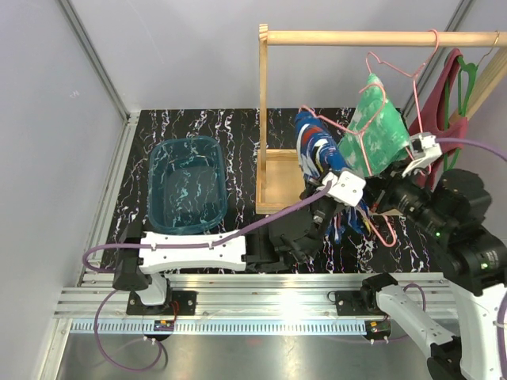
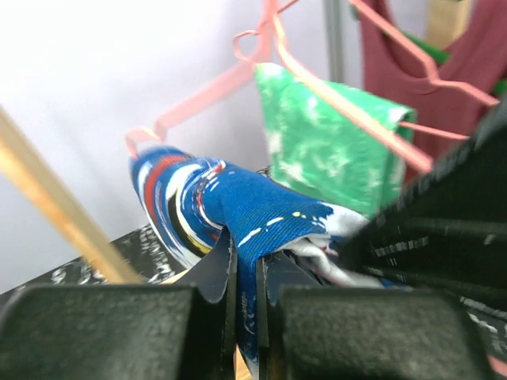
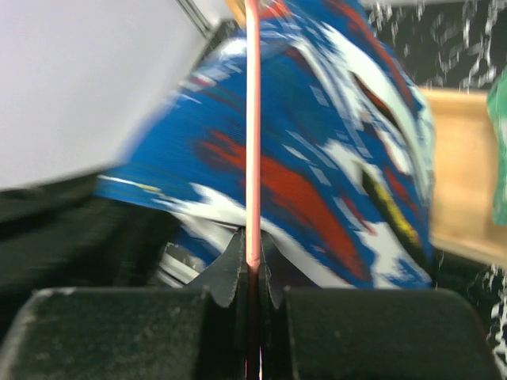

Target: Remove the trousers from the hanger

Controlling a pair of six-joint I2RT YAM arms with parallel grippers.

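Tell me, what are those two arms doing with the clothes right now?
Left pincer shut on blue trousers. Right pincer shut on pink hanger. Green trousers hanging under wooden rail, untouched. Nothing seen in the way.

Left gripper (image 2: 244, 273) pinched on fold of blue trousers (image 2: 253, 210); green trousers (image 2: 321, 150) (draped over pink hanger (image 2: 348, 104)) just beyond, to right; maroon top (image 2: 396, 39) far right.

no readable text, labels or numbers anywhere (all views).
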